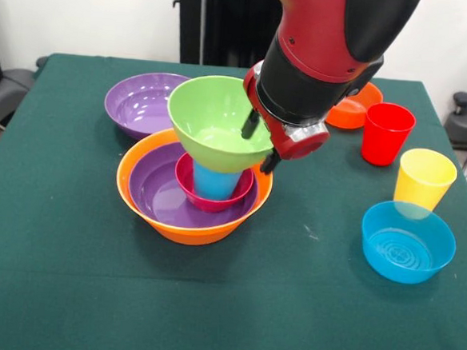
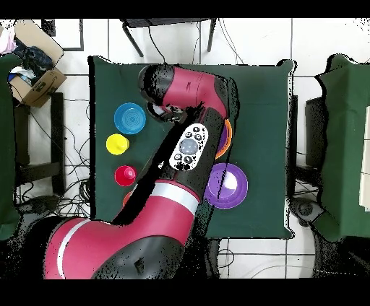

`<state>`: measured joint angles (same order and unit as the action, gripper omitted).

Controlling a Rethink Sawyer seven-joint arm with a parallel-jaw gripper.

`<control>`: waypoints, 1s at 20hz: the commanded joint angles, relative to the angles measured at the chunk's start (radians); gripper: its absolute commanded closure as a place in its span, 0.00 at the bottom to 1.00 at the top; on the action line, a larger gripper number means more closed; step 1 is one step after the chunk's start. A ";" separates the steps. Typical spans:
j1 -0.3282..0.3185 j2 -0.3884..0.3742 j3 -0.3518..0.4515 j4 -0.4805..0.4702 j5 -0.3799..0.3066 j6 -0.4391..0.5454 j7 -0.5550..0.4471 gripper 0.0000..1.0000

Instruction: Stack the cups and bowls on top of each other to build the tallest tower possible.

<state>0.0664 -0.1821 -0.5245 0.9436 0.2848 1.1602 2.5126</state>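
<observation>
The claw (image 1: 261, 142) is clamped on the rim of the green bowl (image 1: 213, 117), one finger inside the bowl and one outside its wall. That bowl sits tilted on top of the blue cup (image 1: 215, 182), which stands upside down in the small pink bowl (image 1: 187, 180). The pink bowl is nested in a purple bowl (image 1: 156, 190), and that one in the big orange bowl (image 1: 136, 196) at the bottom of the tower, near the middle of the green table (image 1: 49, 290). A second purple bowl (image 1: 134, 100) rests just behind the tower. Off to the other side stand the red cup (image 1: 386, 134) and yellow cup (image 1: 424, 179), both upright, with the blue bowl (image 1: 407, 243) just in front of the yellow one. A small orange bowl (image 1: 354, 111) lies behind the arm (image 1: 331, 38).
</observation>
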 commanded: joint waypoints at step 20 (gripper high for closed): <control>0.003 0.028 0.128 -0.002 -0.008 0.036 0.043 0.00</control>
<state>0.0664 -0.1821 -0.5245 0.9435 0.2848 1.1602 2.5126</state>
